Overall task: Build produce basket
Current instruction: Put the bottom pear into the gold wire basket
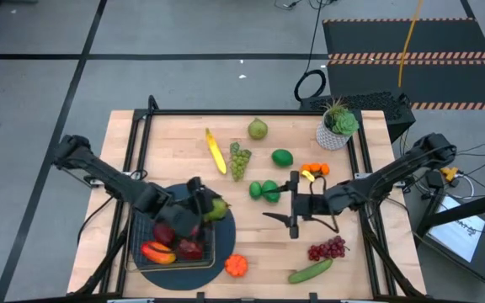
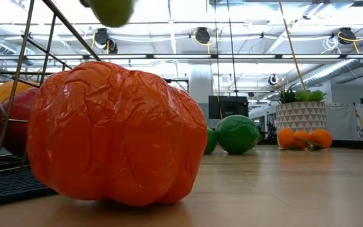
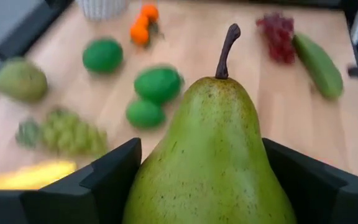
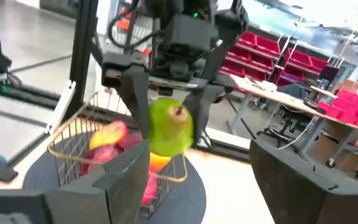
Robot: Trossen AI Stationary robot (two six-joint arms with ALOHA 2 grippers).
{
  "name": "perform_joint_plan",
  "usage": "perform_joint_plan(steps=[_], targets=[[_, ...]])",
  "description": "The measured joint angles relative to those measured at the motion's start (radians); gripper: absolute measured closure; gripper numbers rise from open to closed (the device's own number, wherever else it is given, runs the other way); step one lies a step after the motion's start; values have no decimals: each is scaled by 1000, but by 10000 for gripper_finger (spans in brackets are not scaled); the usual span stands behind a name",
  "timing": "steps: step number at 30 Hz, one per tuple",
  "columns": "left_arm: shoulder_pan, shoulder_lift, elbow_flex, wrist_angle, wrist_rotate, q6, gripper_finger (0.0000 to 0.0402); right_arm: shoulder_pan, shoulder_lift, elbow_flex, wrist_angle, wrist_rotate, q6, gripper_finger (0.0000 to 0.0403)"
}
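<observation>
Nearest the low camera sits an orange bell pepper (image 2: pixel 115 135), resting on the surface just off the round dark mat (image 1: pixel 226 225) near the front edge. Behind it, the left pincer (image 3: pixel 197 180) is clamped on a green pear (image 3: pixel 213 155), stem pointing right, and holds it in the air over the right rim of the basket (image 1: pixel 207 261), which stands on the mat toward the front left corner of the surface.

Inside the basket lie red apples (image 1: pixel 183 244) and a red-and-yellow fruit (image 1: pixel 158 252), so the job looks partly done, roughly a third by my reckoning.

Left out on the surface: the banana (image 1: pixel 215 151), green grapes (image 1: pixel 239 160), a second pear (image 1: pixel 258 129), a lime (image 1: pixel 282 157) and two more green fruits (image 1: pixel 264 190) toward the middle, the oranges (image 1: pixel 314 169) by the potted plant (image 1: pixel 338 126) at the back right corner, and purple grapes (image 1: pixel 327 248) with the cucumber (image 1: pixel 311 270) toward the front right corner.

The right pincer (image 1: pixel 293 210) hovers mid-surface, spread wide and empty, facing the basket.

Next comes lowering the pear in; the apples inside may let it roll.
</observation>
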Motion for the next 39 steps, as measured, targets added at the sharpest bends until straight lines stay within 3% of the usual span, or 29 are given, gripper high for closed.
perform_joint_plan(steps=[4, 11, 17, 29, 39], targets=[[-81, -61, -1, -143, -2, -145, 103, -1, -20, 0, 2, 0, 0, 136], [-243, -84, -1, -426, -58, -386, 78, -4, -21, 0, 12, 0, -75, 137], [-348, -83, -1, -569, -60, -569, 92, -4, -21, 0, 44, 0, -87, 137], [-559, -82, -98, -594, -55, -640, 72, -4, -21, 0, 54, 0, -76, 138], [-585, -83, -251, -595, -37, -695, 98, -4, -20, 0, 53, 0, 3, 138]])
